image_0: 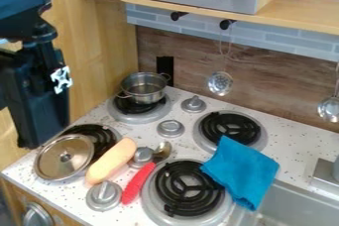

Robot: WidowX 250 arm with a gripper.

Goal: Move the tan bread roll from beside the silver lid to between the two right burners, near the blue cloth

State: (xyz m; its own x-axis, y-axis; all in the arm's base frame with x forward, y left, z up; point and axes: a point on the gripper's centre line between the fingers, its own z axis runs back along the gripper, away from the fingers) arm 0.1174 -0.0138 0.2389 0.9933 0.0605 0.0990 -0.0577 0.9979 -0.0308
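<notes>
Left of the pot, and lower in the view, the black gripper hangs above the stove side. I cannot tell if its jaws are wide or narrow, nor if they hold something. The pot stands on a burner. The lid is in front of the pot and to its left, near the gripper, and it covers a part of another burner. More directly in front of the pot lies a long pale orange toy, just beside the lid. In front of the pot, a bit to the right, is the spoon, with its red handle toward the camera. Farther to the right from the pot, the blue cloth lies partly on a burner and reaches the sink. Behind the pot and to its right, a skimmer hangs from a hook.
</notes>
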